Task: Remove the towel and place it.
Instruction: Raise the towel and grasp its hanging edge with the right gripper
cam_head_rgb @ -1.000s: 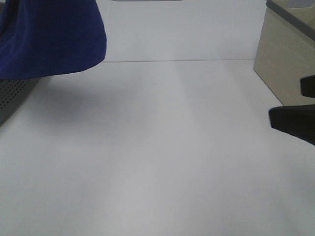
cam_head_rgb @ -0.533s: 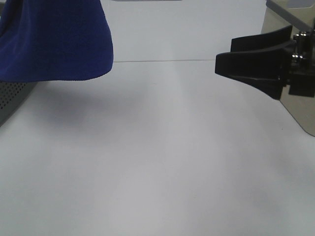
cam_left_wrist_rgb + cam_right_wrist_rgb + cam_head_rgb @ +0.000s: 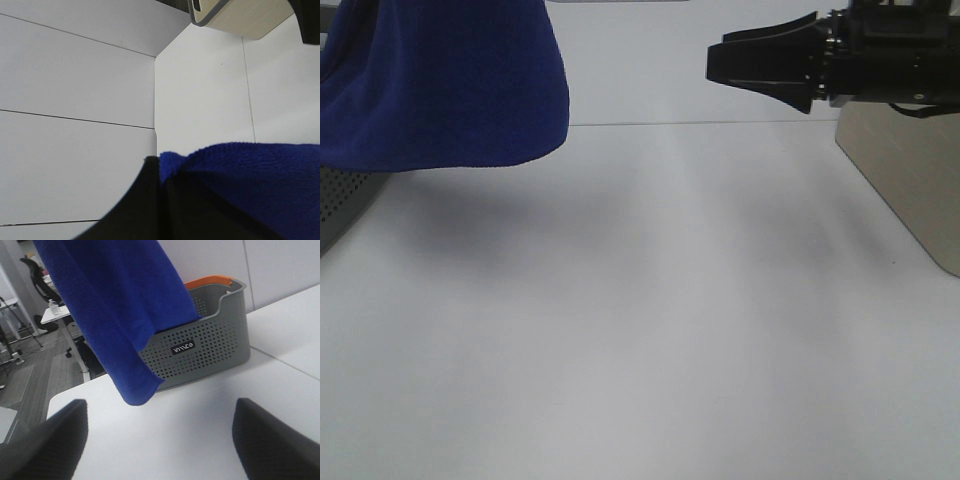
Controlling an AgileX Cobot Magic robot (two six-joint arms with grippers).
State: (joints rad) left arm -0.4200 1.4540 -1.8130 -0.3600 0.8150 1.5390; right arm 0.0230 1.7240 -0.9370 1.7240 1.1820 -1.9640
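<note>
Towel (image 3: pixel 440 90) of soft, fuzzy royal-blue cloth hangs in the air over the far left corner of the white table (image 3: pixel 640 320). It hangs just above a grey plastic basket (image 3: pixel 210 345) full of little holes. The left gripper (image 3: pixel 160 200) is squeezed tight on the top edge of the towel. The right gripper (image 3: pixel 718 64) has its black fingers spread wide and holds nothing. It is up by the far right edge, near a tan box (image 3: pixel 910 180).

The white counter (image 3: pixel 640 350) is evenly and brightly lit; soft shadows are cast below the towel (image 3: pixel 440 90) and right claw (image 3: pixel 716 62). Its fingers (image 3: pixel 45 440) are rendered blurred up close.
</note>
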